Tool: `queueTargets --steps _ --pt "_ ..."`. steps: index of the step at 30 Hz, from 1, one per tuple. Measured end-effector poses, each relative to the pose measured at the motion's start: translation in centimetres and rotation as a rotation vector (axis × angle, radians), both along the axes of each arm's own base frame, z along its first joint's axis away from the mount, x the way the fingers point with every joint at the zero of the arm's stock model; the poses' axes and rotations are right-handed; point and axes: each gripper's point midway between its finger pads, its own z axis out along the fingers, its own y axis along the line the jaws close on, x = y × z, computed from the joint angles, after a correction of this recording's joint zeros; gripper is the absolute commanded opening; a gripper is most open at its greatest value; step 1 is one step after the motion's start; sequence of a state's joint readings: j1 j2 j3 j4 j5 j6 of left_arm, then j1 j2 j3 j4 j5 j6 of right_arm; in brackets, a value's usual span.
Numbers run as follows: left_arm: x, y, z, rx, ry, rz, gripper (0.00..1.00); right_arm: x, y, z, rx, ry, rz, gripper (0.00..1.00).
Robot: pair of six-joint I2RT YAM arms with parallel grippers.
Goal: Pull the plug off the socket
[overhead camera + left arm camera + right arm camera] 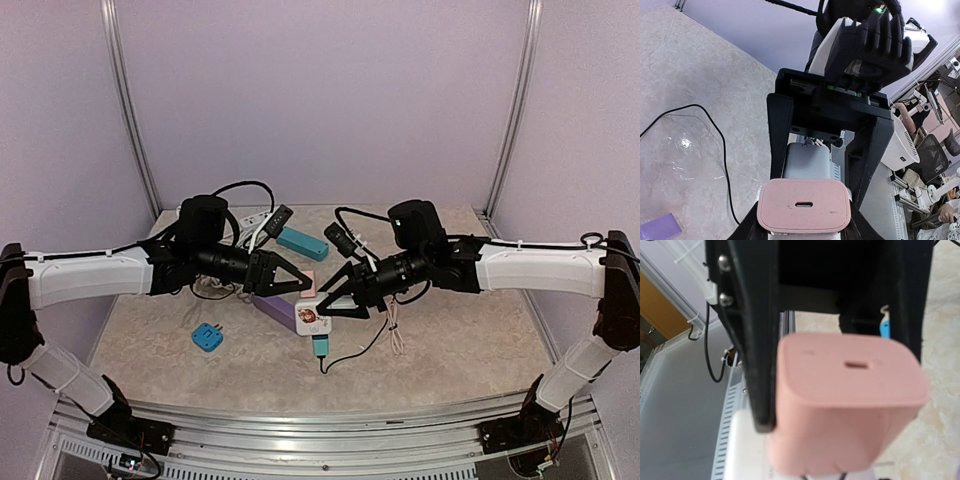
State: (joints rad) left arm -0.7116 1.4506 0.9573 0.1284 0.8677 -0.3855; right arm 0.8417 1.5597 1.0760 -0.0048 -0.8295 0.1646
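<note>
The pink plug [308, 286] sits against the top of the white cube socket [312, 319], held high above the table's middle. I see no gap between them. My left gripper [296, 284] is shut on the plug. In the left wrist view the plug [804, 205] shows its slot face, with my fingers [747, 231] on either side. My right gripper [333, 306] is shut on the socket [807, 162], its black fingers flanking the block. The right wrist view shows the plug [850, 390] blurred and close, with the socket [742, 450] beneath it.
A teal plug [320, 347] with a black cable hangs from the socket's near side. On the table lie a blue adapter [207, 337], a purple block [270, 307], a teal block [302, 243], a white power strip [254, 221] and loose black cables [715, 135].
</note>
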Motion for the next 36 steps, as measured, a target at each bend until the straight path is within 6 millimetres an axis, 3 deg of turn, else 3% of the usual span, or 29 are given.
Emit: queueTargets --steps 27,36 --pt "0.0 0.0 1.1 0.032 -0.126 0.12 0.13 0.6 0.1 0.7 0.061 0.05 0.001 0.0" --pt "0.2 0.2 0.6 0.057 -0.122 0.145 0.13 0.9 0.4 0.1 0.077 0.063 0.027 0.0"
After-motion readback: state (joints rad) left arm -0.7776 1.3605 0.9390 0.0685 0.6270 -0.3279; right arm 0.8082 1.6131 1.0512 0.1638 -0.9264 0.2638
